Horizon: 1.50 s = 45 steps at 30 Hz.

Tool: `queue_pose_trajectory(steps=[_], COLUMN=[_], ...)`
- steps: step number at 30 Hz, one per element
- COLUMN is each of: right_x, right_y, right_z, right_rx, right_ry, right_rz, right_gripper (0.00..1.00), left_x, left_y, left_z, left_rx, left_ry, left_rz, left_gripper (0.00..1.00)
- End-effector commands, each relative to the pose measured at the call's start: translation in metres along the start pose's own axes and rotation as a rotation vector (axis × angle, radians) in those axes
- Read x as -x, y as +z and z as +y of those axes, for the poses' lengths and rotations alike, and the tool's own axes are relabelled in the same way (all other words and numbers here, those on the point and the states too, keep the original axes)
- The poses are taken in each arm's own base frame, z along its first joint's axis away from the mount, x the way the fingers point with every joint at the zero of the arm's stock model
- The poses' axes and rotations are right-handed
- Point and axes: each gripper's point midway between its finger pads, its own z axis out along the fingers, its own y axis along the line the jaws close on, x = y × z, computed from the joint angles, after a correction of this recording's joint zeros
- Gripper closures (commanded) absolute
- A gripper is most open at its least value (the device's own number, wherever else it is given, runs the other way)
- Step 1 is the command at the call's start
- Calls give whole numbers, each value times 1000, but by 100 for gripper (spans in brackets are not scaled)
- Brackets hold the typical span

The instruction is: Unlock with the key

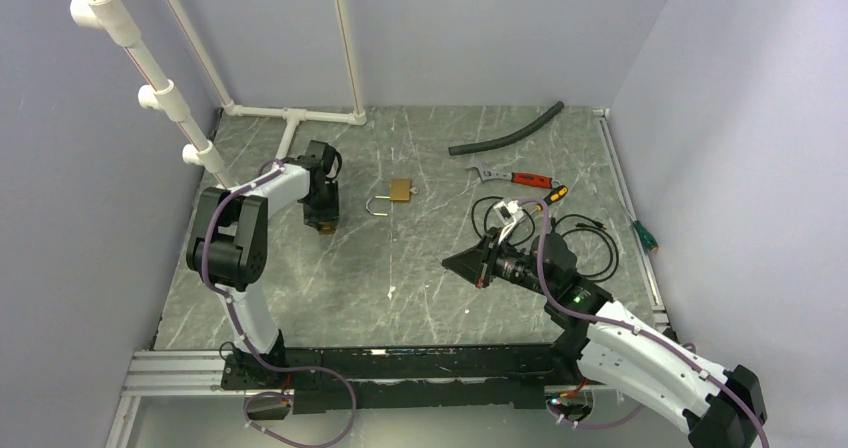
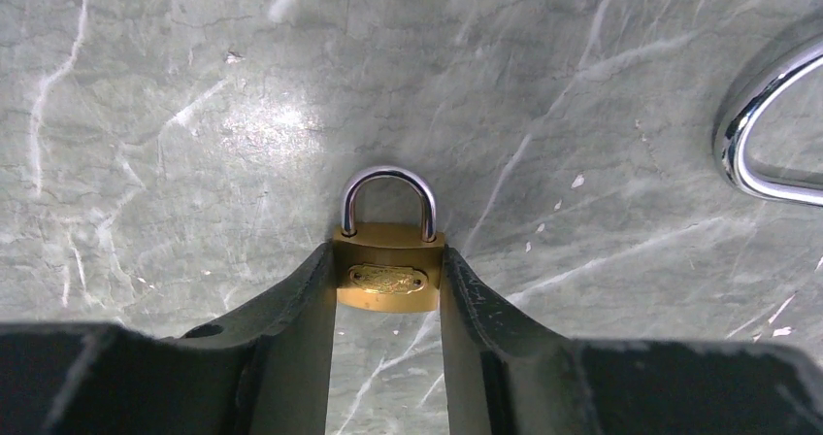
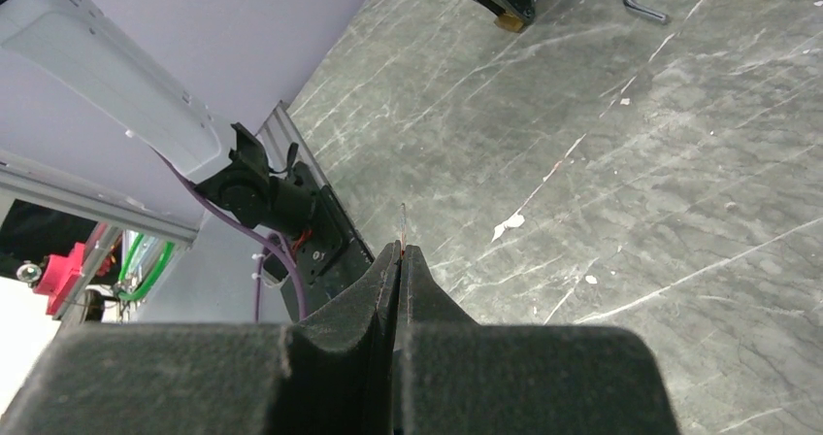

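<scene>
Brass body, silver shackle closed: a small padlock [image 2: 388, 278] sits between the two fingers of the left pincer [image 1: 323, 224]. Each finger lies flat against one side of the body, so the jaws are drawn in to the lock's width and grip it, with the shackle pointing away from the wrist. The left arm [image 1: 262, 196] has its elbow folded high and its forearm reaching forward. Its wrist is bent so the pincer points straight down at the grey marbled desk [image 1: 420, 303], just left of the large padlock [image 1: 400, 190]. That larger lock lies flat on the desk with its silver shackle turned toward the left pincer, apart from it. The right arm [image 1: 640, 353] stretches low across the desk, forearm close to level. The right pincer [image 3: 401, 252] is on the near right of the large padlock, well apart from it, and aimed toward the left. Its jaws are pressed fully together. The key [image 3: 403, 229] shows only as a thin sliver, edge-on, pinched between those fingertips and held clear above the desk. In the overhead view it is too small to make out.
</scene>
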Motion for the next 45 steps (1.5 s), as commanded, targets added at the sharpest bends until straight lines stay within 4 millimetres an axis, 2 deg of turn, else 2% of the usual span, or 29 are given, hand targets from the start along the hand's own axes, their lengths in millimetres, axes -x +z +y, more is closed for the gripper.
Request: queue_pose_trajectory(steps=[1,3,5,9,14,19,24,28,31,34,37,39,42,45], right_x=[16,16,16,17,16,13,9,10,12,14,15,17,18,18], right_y=[0,1,2,3,6,8,13,20,22,21,21,21,22,22], right_z=[7,7,6,2,-3,-9,-15,-15,-14,-13,-14,-13,-13,-14], right_rx=[15,14,12,-9,-29,-51,-58,-53,-49,-48,-59,-59,-58,-62], right_ry=[-23,-19,-14,-5,3,12,31,35,37,29,21,19,32,45], right_rz=[-55,-56,-55,-62,-56,-54,-51,-46,-43,-46,-49,-56,-63,-68], right_gripper=[100,100,100,100,100,100,100,100,100,100,100,100,100,100], left_x=[-11,-10,-7,0,9,12,-2,-12,-8,-2,6,6,6,0], left_y=[8,5,1,-11,-32,-59,-80,-98,-114,-132,-146,-152,-147,-149], left_z=[-14,-18,-24,-40,-53,-50,-51,-60,-61,-50,-60,-71,-63,-71], left_rx=[-65,-84,-114,-206,-293,-296,-339,-430,-455,-387,-442,-507,-456,-490], left_ry=[0,-5,-3,2,-21,-125,-257,-333,-320,-274,-228,-202,-292,-324], left_rz=[56,58,51,4,-62,-156,-174,-190,-221,-231,-236,-216,-159,-84], left_gripper=[80,91,97,100,100,100,100,100,100,100,100,100,100,100])
